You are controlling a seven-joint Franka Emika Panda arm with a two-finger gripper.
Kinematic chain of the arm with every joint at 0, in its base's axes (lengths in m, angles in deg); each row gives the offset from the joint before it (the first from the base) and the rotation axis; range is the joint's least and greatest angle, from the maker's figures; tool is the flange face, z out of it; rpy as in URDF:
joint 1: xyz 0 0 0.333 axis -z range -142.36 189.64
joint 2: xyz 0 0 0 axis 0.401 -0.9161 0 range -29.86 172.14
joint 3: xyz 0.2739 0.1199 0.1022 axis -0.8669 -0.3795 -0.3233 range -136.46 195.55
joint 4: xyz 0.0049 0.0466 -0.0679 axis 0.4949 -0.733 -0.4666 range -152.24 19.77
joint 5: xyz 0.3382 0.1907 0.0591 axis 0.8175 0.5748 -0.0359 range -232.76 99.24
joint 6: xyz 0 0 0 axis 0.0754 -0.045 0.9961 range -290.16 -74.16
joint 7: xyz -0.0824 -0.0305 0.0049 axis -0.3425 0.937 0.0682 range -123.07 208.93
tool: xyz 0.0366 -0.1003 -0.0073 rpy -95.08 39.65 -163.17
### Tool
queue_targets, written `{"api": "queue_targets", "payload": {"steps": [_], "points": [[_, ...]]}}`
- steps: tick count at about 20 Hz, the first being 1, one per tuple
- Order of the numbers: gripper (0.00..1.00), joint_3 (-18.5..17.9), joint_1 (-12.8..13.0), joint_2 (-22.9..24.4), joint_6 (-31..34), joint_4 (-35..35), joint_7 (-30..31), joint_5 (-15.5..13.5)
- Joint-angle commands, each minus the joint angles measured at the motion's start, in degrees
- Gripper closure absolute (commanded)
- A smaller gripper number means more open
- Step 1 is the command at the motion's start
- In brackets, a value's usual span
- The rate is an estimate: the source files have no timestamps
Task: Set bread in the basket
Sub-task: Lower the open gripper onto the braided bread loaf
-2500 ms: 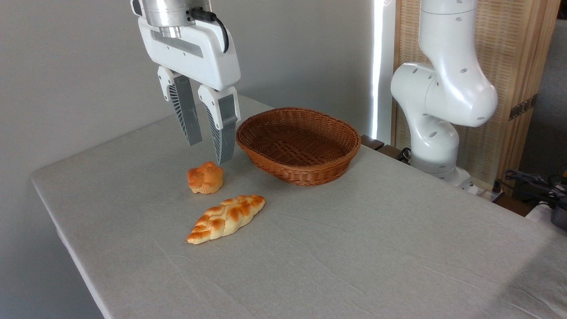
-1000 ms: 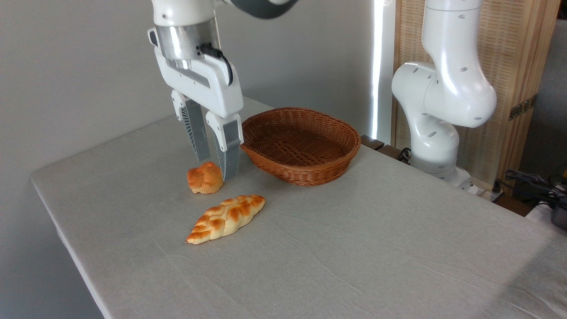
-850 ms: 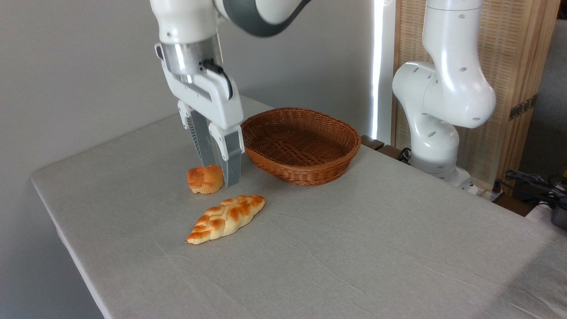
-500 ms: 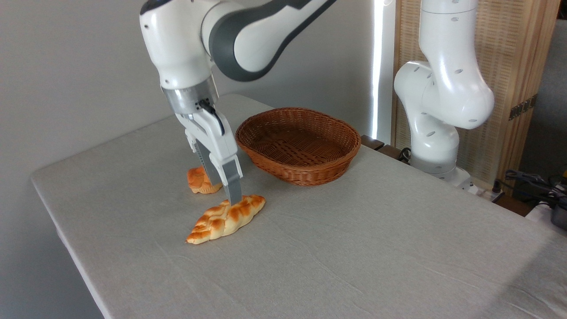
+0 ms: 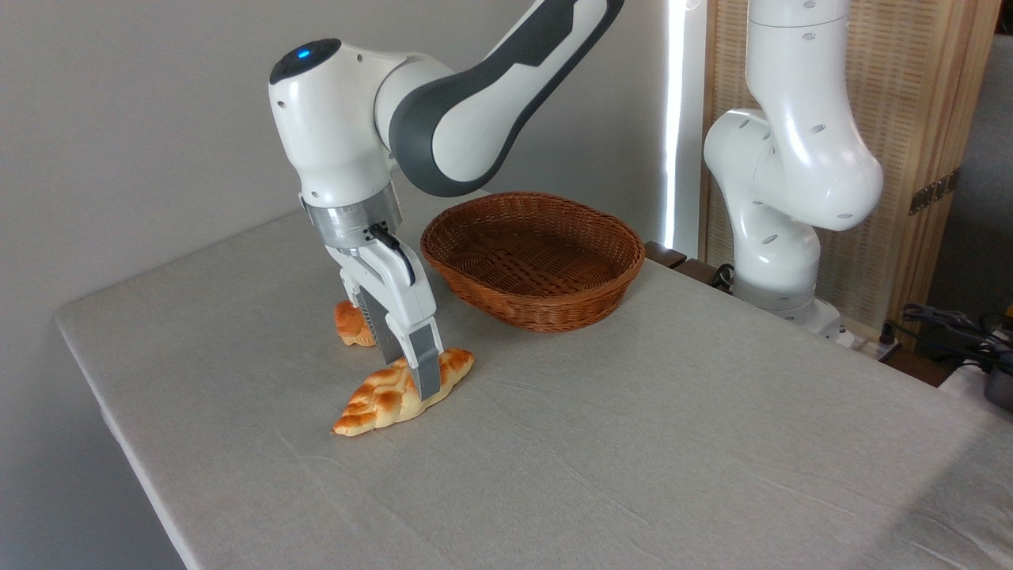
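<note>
Grey-clothed bench [image 5: 633, 443]: bread [image 5: 380, 400] not yet lifted, fingers [image 5: 428, 372] straddling its middle, closure unclear. Basket [image 5: 532, 305] empty; grasp, lift, transfer remaining.

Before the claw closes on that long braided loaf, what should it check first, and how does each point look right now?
1. Gripper down at the long braided golden-brown loaf: ok, fingers straddle its middle.
2. Fingers gripping the loaf: cannot tell; the rear finger is hidden.
3. Small round orange bun clear of the fingers: ok, it sits behind, apart from the loaf.
4. Oval reddish-brown wicker basket empty and ready: ok.
5. Path from loaf to basket free: ok, only bare grey tablecloth lies between.
</note>
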Motion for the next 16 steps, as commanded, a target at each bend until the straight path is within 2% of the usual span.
{"api": "queue_targets", "payload": {"steps": [1,2,6,10,16], "points": [[0.22,-0.2,0.3,0.3,-2.0,-0.9,1.2,0.5],[0.37,-0.2,0.3,0.0,-2.2,-0.9,1.1,0.5],[0.66,-0.1,0.3,-0.3,-2.1,-0.9,1.1,0.4],[0.75,-0.1,0.3,-0.5,-2.0,-0.8,1.0,0.5],[0.8,-0.4,0.2,0.1,-0.7,0.6,1.1,0.3]]}}
